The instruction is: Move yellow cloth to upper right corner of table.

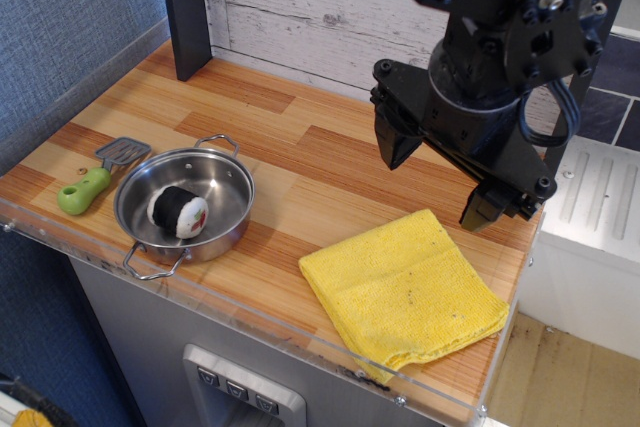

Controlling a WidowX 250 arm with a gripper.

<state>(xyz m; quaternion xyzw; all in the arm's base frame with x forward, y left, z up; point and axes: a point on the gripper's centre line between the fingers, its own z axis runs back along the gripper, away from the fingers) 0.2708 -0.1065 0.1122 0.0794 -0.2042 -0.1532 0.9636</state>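
Note:
The yellow cloth (405, 290) lies folded and flat on the wood-plank table (300, 162), near the front right corner by the clear plastic rim. My black gripper (438, 179) hangs above the table just behind the cloth, at its far edge. Its two fingers are spread wide apart, one (395, 142) to the left and one (487, 209) to the right, with nothing between them. It does not touch the cloth.
A steel pan (185, 205) with two handles sits front left, holding a black, white and red sushi-like piece (178, 212). A green-handled spatula (98, 177) lies left of the pan. A dark post (188, 12) stands at the back left.

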